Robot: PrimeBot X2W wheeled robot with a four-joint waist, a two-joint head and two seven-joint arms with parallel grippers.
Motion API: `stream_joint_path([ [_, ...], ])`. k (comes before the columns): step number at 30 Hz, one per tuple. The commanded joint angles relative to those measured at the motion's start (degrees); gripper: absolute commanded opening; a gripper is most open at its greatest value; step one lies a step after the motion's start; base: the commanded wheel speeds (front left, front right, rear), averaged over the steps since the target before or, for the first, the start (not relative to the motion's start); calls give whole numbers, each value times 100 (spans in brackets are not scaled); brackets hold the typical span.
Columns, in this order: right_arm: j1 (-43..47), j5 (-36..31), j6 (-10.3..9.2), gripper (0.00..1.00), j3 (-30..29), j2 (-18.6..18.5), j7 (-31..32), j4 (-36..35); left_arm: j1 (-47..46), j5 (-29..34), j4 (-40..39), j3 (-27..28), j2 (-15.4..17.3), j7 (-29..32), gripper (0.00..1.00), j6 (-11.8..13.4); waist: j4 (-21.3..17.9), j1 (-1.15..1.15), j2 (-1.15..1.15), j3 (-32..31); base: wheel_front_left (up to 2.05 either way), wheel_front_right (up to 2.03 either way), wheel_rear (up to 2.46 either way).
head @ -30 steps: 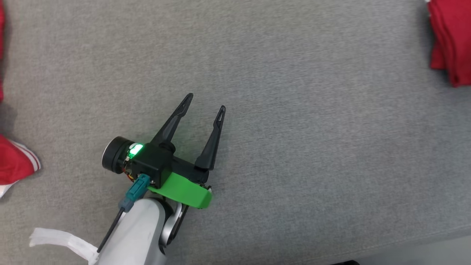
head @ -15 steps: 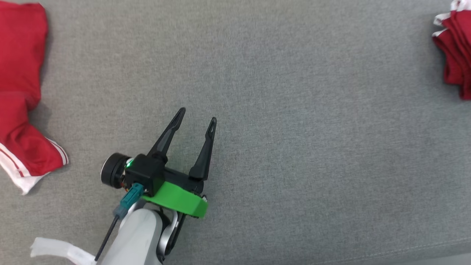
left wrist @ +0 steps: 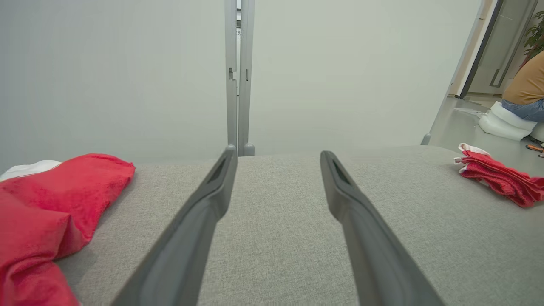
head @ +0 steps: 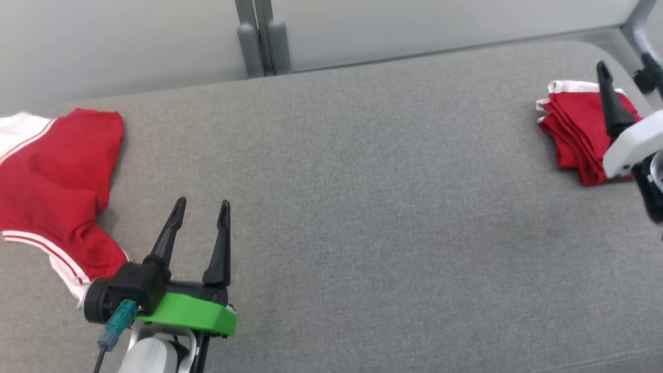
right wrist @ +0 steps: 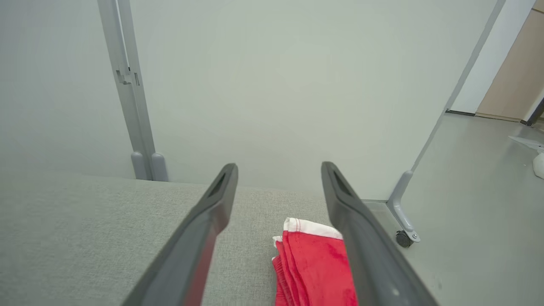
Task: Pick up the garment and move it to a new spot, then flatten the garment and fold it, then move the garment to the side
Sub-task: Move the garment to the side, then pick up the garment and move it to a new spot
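The left end effector (head: 202, 202) stands wide with nothing between its fingers, low over the grey fabric-covered worktop (head: 362, 207). The right end effector (head: 624, 62) is partly cut off by the head view's right edge. One dark finger shows fully and the other only as a tip. Its own wrist view shows the fingers spread wide and gripping nothing.

The garment (head: 570, 116) lies folded in a stack of red layers with a white edge, directly below and between the right end effector's fingers. From above, the near finger and pale wrist housing cover its right part. No lettering or number can be made out on it. Whether the fingers touch the cloth cannot be told.

Just left of the left end effector lies another red piece (head: 57, 171), crumpled, with white striped trim and running off the frame's left edge.

Far to the right in the left wrist view, a seated person (left wrist: 525, 93) is cut off by the frame.
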Motion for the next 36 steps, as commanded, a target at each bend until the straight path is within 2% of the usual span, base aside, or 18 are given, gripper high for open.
stream_joint_path([
  [1,369,61,-10,100,-81,34,-16,-257,179,-52,-12,79,78,-33,100,60,-66,0,0,-738,0,0,0],
  [6,1443,79,-10,100,-692,228,-15,-1290,395,-168,91,323,52,-41,100,180,-20,0,0,-828,0,0,0],
  [9,2150,-78,-10,100,-1216,445,-16,-1868,433,-161,194,418,83,-40,100,63,27,0,0,-826,0,0,0],
  [15,3259,-441,-9,100,-1879,990,-17,-2569,416,-33,447,646,-9,-40,100,29,101,0,0,-810,0,0,0],
  [19,3657,-595,-9,100,-2049,1273,-17,-2792,425,50,525,744,-115,-41,100,-7,120,0,0,-797,0,0,0],
  [23,3803,-674,-9,100,-2111,1406,-18,-2899,465,152,542,829,-201,-42,100,-52,117,0,0,-778,0,0,0],
  [36,3701,-665,-9,100,-1940,1407,-18,-2823,429,378,586,912,-366,-42,100,-231,194,0,0,-722,0,0,0],
])
